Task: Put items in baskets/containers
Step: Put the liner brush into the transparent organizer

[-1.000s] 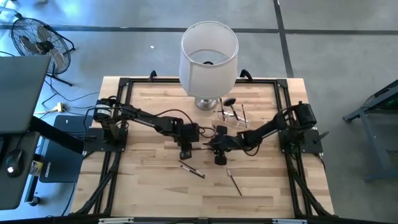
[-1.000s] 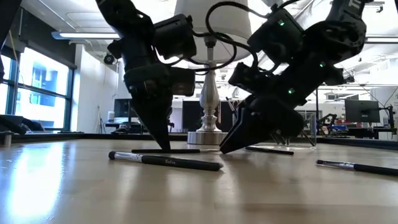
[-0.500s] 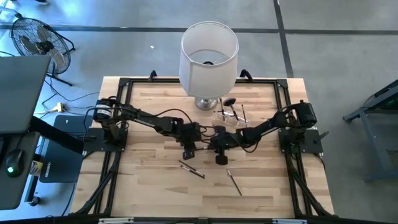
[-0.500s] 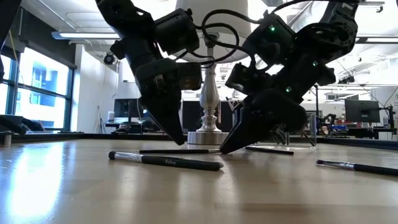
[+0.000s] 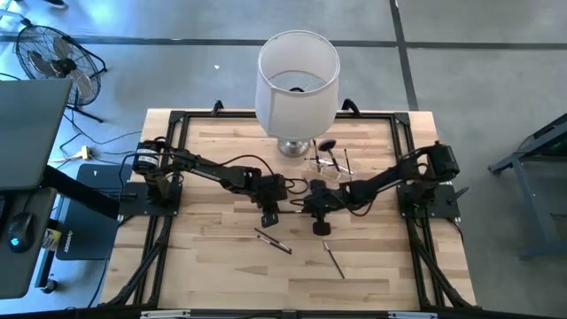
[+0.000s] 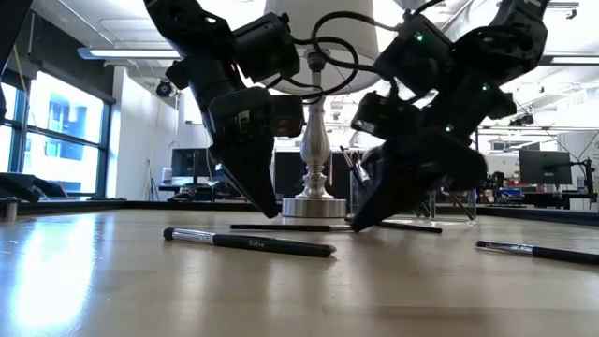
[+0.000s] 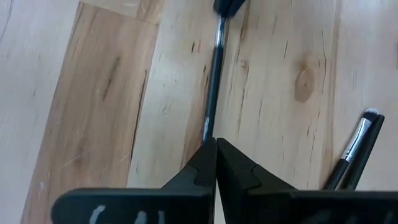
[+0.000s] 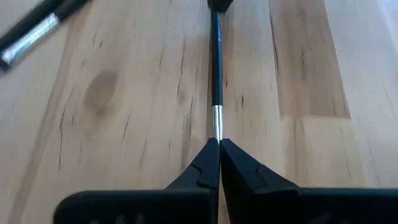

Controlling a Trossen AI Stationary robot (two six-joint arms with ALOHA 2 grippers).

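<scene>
Now we see both grippers down at the middle of the tabletop [image 5: 213,151], tips facing each other along one thin brush [image 6: 281,227]. Our left gripper [image 7: 216,149] is clenched at one end of it, and our right gripper [image 8: 219,149] is clenched at the other, by the silver band; whether either truly pinches it we cannot tell. Another brush [image 6: 248,242] lies near the left gripper. Behind the right gripper, the clear box [image 5: 330,166] stands beside the lamp [image 5: 298,80].
</scene>
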